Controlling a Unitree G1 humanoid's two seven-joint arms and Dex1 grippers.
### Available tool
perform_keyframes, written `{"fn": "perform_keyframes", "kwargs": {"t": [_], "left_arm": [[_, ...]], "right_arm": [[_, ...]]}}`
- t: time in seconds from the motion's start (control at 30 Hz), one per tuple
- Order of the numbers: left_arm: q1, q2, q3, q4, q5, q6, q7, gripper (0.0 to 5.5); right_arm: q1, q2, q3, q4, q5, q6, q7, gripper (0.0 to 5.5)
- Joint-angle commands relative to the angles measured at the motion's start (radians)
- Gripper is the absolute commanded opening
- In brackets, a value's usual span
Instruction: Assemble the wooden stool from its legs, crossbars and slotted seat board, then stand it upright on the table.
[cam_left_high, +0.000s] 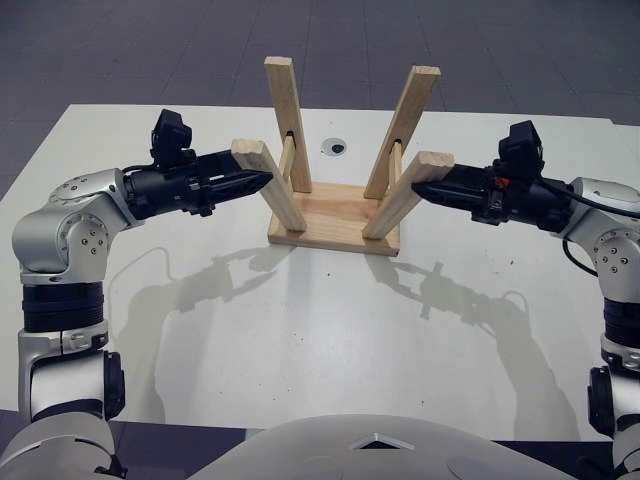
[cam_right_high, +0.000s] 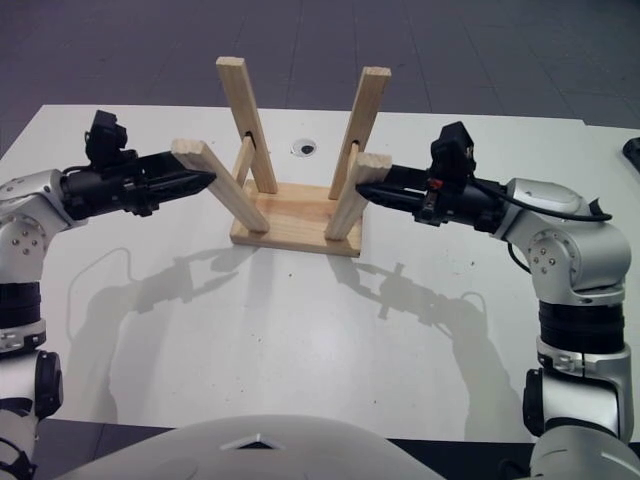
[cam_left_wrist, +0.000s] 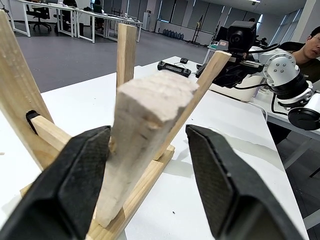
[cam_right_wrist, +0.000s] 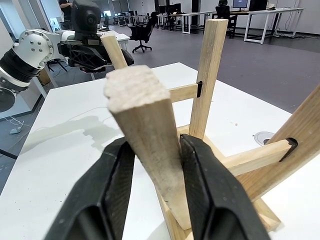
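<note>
The wooden stool lies upside down on the white table, its seat board (cam_left_high: 335, 222) flat and four legs pointing up and outward. Short crossbars (cam_left_high: 288, 158) join the legs on each side. My left gripper (cam_left_high: 262, 180) stands open around the top of the near left leg (cam_left_wrist: 140, 135); one finger (cam_left_wrist: 75, 185) touches the wood, while the other finger (cam_left_wrist: 220, 185) stands apart from it. From the other side, my right gripper (cam_left_high: 418, 188) is shut on the near right leg (cam_right_wrist: 142, 110), both pads pressed against it.
A round cable hole (cam_left_high: 338, 148) sits in the table just behind the stool. A black device (cam_left_wrist: 174, 68) lies near the table's far right edge. Bare white tabletop (cam_left_high: 320, 320) stretches in front of the stool, between the two arms.
</note>
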Motion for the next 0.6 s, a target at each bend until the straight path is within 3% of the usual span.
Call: {"fn": "perform_keyframes", "kwargs": {"t": [0.03,0.2,0.4,0.6], "left_arm": [[-0.023,0.000,-0.003,0.005,-0.016,0.028,-0.005,2.06],[-0.053,-0.012,0.062,-0.033,-0.178,0.157,-0.037,2.02],[-0.189,-0.027,0.050,0.008,-0.332,0.418,0.005,1.45],[-0.398,-0.118,-0.087,0.315,-0.152,0.484,0.089,1.19]], "right_arm": [[-0.025,-0.004,0.006,0.007,-0.001,0.044,-0.025,1.37],[-0.072,-0.050,-0.061,-0.034,0.171,0.283,-0.048,1.37],[-0.328,0.007,-0.066,0.132,0.269,0.668,-0.256,1.37],[-0.562,0.121,-0.027,0.422,0.145,0.861,-0.405,1.38]]}}
